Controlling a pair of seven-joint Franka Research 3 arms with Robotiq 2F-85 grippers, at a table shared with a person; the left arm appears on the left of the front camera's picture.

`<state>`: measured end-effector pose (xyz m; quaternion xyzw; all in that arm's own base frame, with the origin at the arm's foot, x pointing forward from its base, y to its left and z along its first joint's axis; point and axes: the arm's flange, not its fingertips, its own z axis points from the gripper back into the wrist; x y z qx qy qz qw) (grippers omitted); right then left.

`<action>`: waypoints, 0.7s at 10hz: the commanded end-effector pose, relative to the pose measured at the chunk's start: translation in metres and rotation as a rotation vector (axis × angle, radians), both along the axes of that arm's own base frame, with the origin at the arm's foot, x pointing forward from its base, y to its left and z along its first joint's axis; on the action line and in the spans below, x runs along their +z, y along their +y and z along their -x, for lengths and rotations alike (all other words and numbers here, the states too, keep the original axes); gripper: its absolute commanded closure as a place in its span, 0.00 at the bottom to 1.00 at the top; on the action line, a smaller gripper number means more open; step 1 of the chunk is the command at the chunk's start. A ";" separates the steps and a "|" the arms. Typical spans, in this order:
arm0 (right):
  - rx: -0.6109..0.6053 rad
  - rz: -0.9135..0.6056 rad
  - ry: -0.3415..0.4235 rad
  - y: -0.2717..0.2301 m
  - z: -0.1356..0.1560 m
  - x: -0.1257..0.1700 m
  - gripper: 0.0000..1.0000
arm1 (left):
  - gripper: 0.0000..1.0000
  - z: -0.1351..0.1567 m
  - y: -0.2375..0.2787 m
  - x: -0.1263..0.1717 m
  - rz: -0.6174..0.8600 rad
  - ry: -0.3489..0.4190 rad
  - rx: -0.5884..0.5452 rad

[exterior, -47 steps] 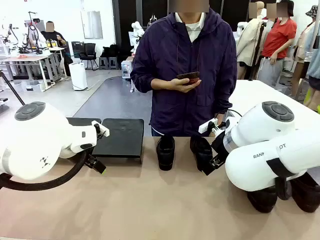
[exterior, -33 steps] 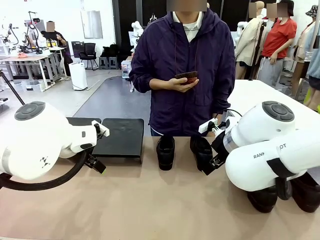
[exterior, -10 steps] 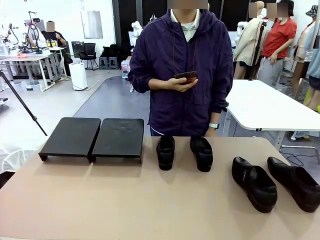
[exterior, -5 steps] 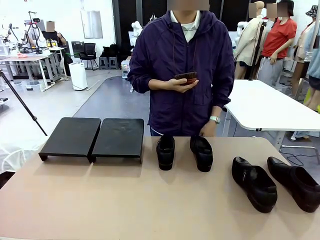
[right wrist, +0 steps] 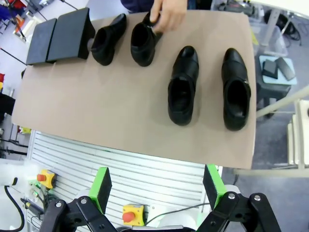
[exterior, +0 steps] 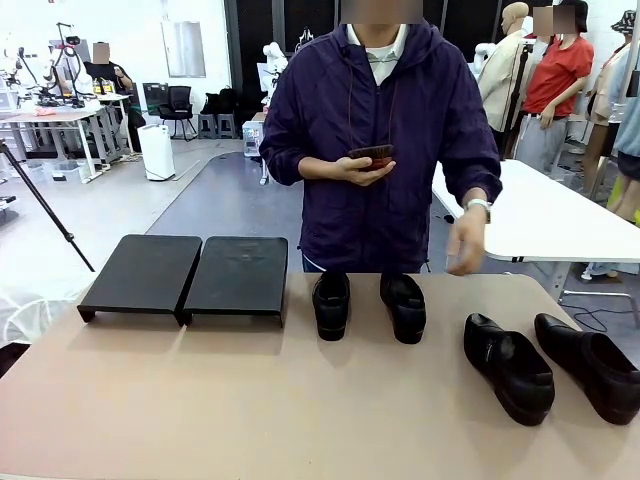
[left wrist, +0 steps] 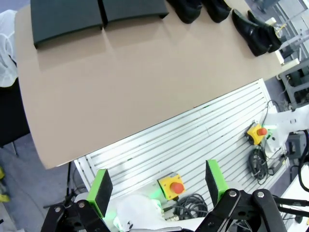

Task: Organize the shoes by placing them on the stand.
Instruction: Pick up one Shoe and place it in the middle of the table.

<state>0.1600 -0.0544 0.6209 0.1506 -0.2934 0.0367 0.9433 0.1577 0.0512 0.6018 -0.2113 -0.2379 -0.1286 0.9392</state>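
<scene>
Four black shoes stand on the tan table: two side by side at the far middle [exterior: 331,303] [exterior: 403,305], and two nearer at the right [exterior: 507,365] [exterior: 590,363]. The stand, two low black platforms [exterior: 140,272] [exterior: 237,272], sits bare at the far left. High up and behind the table's near edge, my left gripper [left wrist: 158,186] is open with nothing in it, and the stand [left wrist: 67,19] lies far off. My right gripper [right wrist: 157,185] is open too, looking down on all the shoes [right wrist: 183,87]. The person's hand [right wrist: 166,14] hovers over the middle pair.
The person stands at the far edge with a reddish-brown brush [exterior: 374,155] in one hand and the other hand [exterior: 465,240] raised. A white table [exterior: 540,215] is behind at the right. Below my grippers a slatted base carries emergency-stop buttons [left wrist: 174,183].
Both arms have pulled back out of the front view. In the last second the person's free hand rose from the table's far edge and swung out to the right.
</scene>
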 end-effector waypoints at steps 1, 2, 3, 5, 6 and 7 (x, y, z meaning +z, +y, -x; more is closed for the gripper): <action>-0.007 -0.009 -0.003 0.001 -0.001 0.001 0.00 | 0.00 0.001 -0.002 0.001 0.001 -0.004 -0.013; -0.007 -0.009 -0.003 0.001 -0.001 0.001 0.00 | 0.00 0.001 -0.002 0.001 0.001 -0.004 -0.013; -0.007 -0.009 -0.003 0.001 -0.001 0.001 0.00 | 0.00 0.001 -0.002 0.001 0.001 -0.004 -0.013; 0.048 -0.016 0.026 0.001 -0.031 -0.008 0.00 | 0.00 0.001 -0.002 0.001 0.001 -0.004 -0.013; 0.064 -0.026 0.058 -0.002 -0.044 -0.011 0.00 | 0.00 0.001 -0.002 0.001 0.001 -0.004 -0.013; 0.062 -0.032 0.053 -0.008 -0.037 -0.006 0.00 | 0.00 0.001 -0.002 0.001 0.001 -0.004 -0.013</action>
